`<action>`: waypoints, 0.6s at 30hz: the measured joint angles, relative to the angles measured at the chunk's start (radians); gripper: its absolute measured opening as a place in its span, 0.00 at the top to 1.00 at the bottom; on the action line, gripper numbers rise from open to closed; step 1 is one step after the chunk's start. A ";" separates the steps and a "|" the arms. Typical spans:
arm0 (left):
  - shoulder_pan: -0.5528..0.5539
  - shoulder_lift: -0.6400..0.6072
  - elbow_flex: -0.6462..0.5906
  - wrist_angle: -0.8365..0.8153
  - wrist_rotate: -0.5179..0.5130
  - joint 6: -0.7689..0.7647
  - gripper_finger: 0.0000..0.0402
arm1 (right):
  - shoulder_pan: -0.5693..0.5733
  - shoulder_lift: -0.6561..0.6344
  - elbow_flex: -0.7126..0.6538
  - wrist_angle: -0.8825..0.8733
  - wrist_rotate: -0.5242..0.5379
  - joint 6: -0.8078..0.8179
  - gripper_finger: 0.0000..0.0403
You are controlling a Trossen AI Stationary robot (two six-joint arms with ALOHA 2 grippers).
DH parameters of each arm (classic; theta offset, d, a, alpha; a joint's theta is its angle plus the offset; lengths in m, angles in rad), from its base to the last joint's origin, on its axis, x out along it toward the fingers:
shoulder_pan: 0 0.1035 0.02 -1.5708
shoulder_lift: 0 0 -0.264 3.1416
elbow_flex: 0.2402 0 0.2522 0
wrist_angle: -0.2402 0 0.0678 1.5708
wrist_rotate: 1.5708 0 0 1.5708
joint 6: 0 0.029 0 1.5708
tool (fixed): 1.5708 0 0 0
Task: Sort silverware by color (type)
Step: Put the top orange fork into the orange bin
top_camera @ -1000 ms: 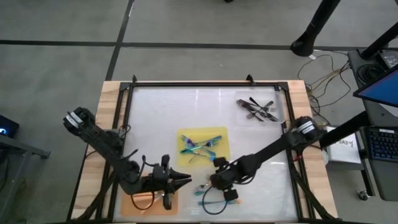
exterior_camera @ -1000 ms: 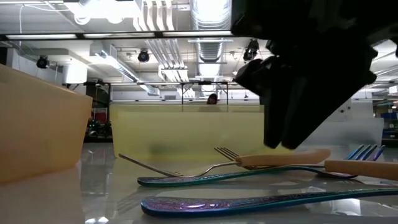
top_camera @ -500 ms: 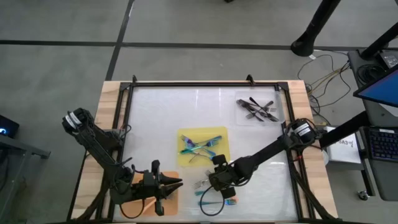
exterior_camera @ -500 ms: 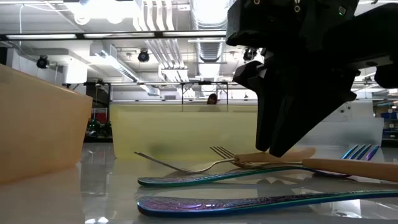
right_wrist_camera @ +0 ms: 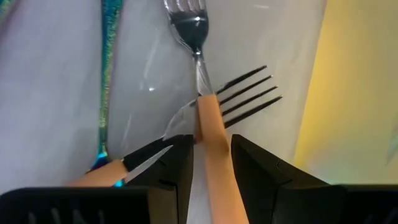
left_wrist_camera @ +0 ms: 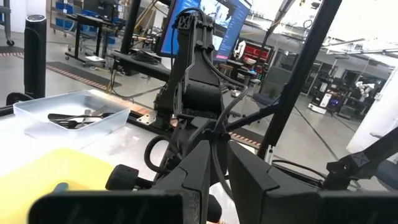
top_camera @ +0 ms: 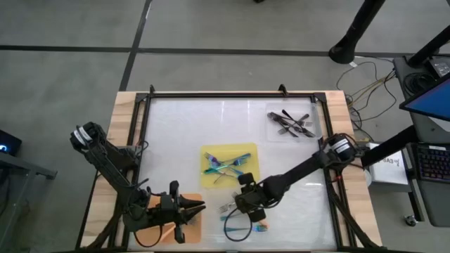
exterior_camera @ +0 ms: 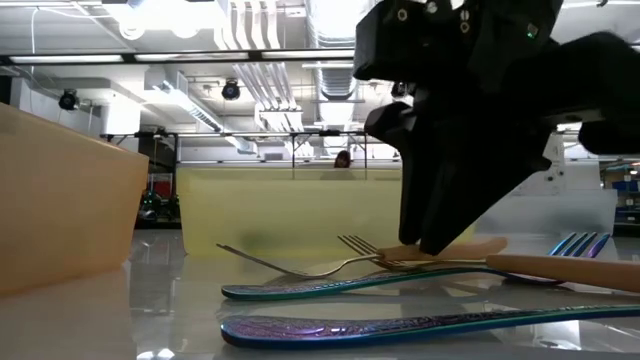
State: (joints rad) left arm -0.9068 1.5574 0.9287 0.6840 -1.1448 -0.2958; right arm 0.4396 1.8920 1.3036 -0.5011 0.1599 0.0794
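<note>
Two orange-handled forks lie crossed on the white table near its front edge, beside two blue-teal forks (exterior_camera: 400, 325). My right gripper (right_wrist_camera: 212, 163) slants down over them, open, one finger on each side of one fork's orange handle (right_wrist_camera: 210, 127). That fork's silver head (right_wrist_camera: 186, 28) points away. The other fork's tines (right_wrist_camera: 249, 93) stick out beside it. My left gripper (top_camera: 202, 206) hovers shut and level over the orange bin (top_camera: 188, 223) at the front left. Nothing shows between its fingers. My right gripper has one finger (right_wrist_camera: 171, 158) on each side of the orange handle (right_wrist_camera: 211, 146), a little behind the silver neck. They come from above, slanting, and lie along the handle. Whether they touch it, I cannot tell. The fork lies flat on the table.
A yellow bin (top_camera: 247, 151) in the middle holds several blue-teal forks. A clear tray (top_camera: 315, 121) at the far right holds dark forks. A black frame (top_camera: 232, 94) rims the table. In the low view the orange bin (exterior_camera: 60, 200) rises at the left.
My left arm has swung toward the table's left edge, carrying its shut gripper back over the orange bin. My right gripper has tipped and settled closer over the crossed forks. The orange-handled forks under it have slid a little along the table.
</note>
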 joint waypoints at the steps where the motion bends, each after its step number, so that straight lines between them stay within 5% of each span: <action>1: 0.000 0.000 0.000 0.000 0.000 0.000 0.91 | -0.003 0.002 0.000 0.000 0.000 -0.003 0.75; 18: 0.000 0.000 0.000 0.000 0.001 -0.003 0.91 | -0.040 0.095 0.002 -0.014 -0.010 0.005 0.79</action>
State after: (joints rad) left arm -0.9066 1.5574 0.9287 0.6842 -1.1442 -0.2985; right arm 0.3995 1.9869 1.3060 -0.5155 0.1499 0.0844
